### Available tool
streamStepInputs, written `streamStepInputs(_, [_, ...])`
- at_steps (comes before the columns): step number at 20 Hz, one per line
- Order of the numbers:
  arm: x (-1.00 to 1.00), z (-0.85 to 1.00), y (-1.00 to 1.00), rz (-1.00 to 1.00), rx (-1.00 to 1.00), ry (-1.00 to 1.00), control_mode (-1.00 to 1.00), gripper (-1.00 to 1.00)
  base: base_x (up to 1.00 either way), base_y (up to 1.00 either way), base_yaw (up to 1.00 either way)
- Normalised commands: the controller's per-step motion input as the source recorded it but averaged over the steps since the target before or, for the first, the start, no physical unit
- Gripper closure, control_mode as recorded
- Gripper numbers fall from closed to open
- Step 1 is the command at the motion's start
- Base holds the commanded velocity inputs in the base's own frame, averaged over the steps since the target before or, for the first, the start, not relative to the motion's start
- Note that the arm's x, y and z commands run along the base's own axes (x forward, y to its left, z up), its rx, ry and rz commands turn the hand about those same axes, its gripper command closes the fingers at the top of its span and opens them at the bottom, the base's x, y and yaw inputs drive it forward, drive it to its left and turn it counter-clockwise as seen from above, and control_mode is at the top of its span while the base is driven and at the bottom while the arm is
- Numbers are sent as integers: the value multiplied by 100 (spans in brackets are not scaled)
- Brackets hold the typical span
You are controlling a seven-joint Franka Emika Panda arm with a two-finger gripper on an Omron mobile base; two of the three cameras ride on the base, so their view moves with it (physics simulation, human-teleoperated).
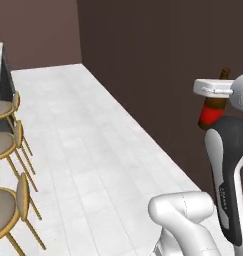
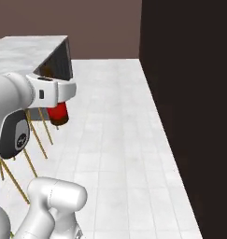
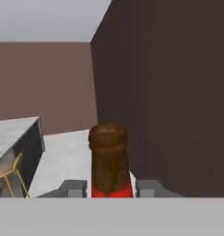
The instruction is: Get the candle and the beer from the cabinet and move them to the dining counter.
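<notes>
One of the two task objects, the beer (image 3: 109, 159), is in transit: the gripper (image 3: 111, 188) is clamped on the bottle at its red label, a finger (image 3: 73, 189) on either side, with the brown neck and cap rising upright between them in the hand view. From the left base camera the bottle's labelled body (image 1: 211, 113) hangs below the white hand, well above the pale tiled floor (image 1: 83, 150) and in front of a dark wall (image 1: 158, 65). From the right base camera the red label and dark base (image 2: 58, 113) project beneath the hand. The dining counter (image 2: 26, 49), a grey-veined marble top on a dark base, lies far to the left, with gold-legged stools (image 1: 5, 210) along its near side; the bottle is well apart from it. Judged progress: the beer is out and carried, but not yet set down. The candle's whereabouts cannot be told, so that half of the task stays unconfirmed.
</notes>
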Motion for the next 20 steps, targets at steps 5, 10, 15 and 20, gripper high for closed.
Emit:
streamStepInputs(5, [0,0,0,0,0,0,100,100,65,-43,71])
streamStepInputs(10, [0,0,0,0,0,0,100,100,87,-25,76])
streamStepInputs(15, [0,0,0,0,0,0,100,100,96,-39,57])
streamStepInputs(20, [0,0,0,0,0,0,100,100,88,-52,34])
